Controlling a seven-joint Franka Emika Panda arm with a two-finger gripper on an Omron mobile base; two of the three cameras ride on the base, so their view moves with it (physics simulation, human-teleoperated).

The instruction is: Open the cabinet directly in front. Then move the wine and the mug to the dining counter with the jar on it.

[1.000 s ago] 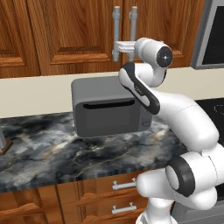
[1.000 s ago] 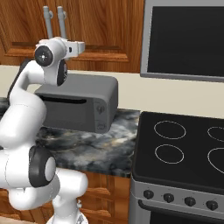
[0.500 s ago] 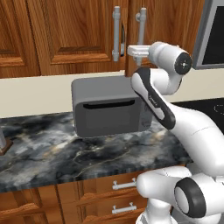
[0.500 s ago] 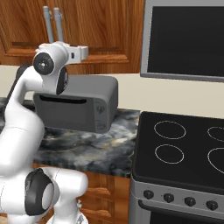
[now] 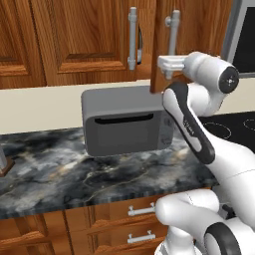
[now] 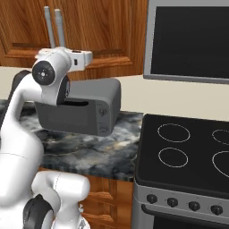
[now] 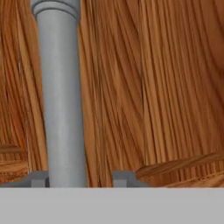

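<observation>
Gripper [image 7: 78, 178] at the cabinet [image 5: 89, 40] handle [image 7: 61, 100]
The fingers stand apart astride the grey bar, not clamped; the right door hangs ajar above the toaster oven [image 5: 127, 127].

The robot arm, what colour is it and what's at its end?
The arm is glossy white and rounded, with black bands at its joints and round grey caps on them. At the end sits a small white boxy gripper with two little dark grey fingertips.

Reddish-brown wall cabinet [image 5: 89, 40], right door [image 5: 199, 35] swung ajar, left shut, grey vertical bar handles [image 5: 132, 37]
</observation>
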